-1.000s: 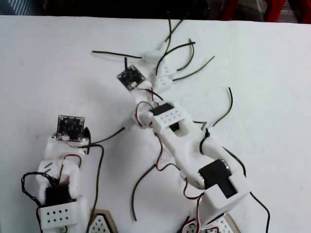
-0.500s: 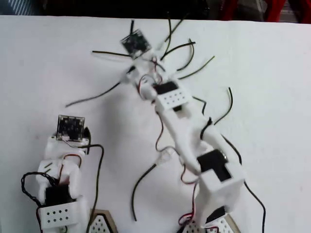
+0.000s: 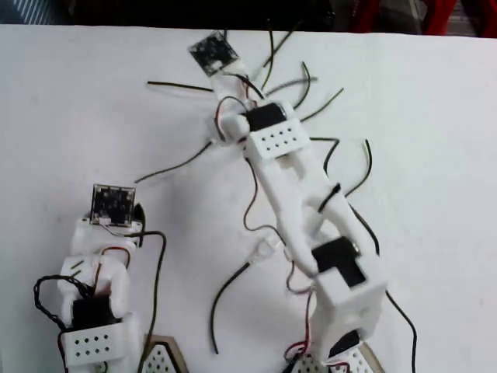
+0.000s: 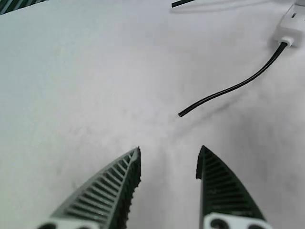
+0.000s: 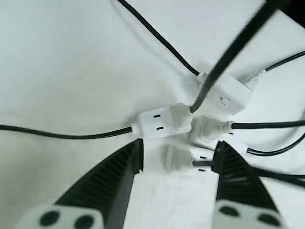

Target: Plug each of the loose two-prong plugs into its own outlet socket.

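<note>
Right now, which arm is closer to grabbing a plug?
Probably the right: the right gripper hangs open over the white plugs and a socket. The left gripper is open above bare table, with a loose cable end nearby.

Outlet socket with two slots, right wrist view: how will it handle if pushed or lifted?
The outlet socket lies flat and low, so it likely slides rather than tips. Its thin black cord curves loosely, so it probably trails floppy. A white plug lies close; a push may shift it.

Clustered plugs [image 5: 157, 121] and cords [image 5: 62, 135] under right claw [image 5: 178, 144]
</note>
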### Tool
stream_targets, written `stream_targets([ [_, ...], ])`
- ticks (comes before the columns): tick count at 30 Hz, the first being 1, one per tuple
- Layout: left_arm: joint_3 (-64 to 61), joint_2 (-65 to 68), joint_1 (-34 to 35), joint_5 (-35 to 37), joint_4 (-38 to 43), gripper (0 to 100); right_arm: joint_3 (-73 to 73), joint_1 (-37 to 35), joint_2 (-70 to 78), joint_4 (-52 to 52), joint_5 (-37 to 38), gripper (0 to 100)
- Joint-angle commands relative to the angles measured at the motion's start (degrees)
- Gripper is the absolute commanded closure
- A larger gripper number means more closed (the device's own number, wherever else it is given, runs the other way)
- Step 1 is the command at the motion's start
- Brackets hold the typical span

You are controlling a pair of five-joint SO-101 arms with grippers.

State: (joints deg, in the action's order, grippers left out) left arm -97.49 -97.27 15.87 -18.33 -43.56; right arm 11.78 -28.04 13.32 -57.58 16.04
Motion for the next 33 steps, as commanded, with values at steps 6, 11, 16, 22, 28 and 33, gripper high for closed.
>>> stream_targets([
  [6,0.2,-0.6,-0.7,0.0,-0.4,80,3.2,-3.4,-15.4,-25.0,0.1,77.3],
  [11,0.2,-0.6,-0.7,0.0,-0.4,80,3.1,-2.0,-16.0,-37.3,0.5,77.2],
  [16,0.2,-0.6,-0.7,0.0,-0.4,80,-3.1,-1.8,-18.6,-40.9,11.3,77.2],
  [22,0.2,-0.6,-0.7,0.0,-0.4,80,-22.8,-2.0,-31.1,-40.5,30.7,76.9],
  [28,0.2,-0.6,-0.7,0.0,-0.4,80,-41.5,-2.1,-39.9,-35.1,41.1,76.9],
  [33,0.2,-0.6,-0.7,0.0,-0.4,80,-53.5,-3.5,-40.0,-24.9,44.1,71.8],
])
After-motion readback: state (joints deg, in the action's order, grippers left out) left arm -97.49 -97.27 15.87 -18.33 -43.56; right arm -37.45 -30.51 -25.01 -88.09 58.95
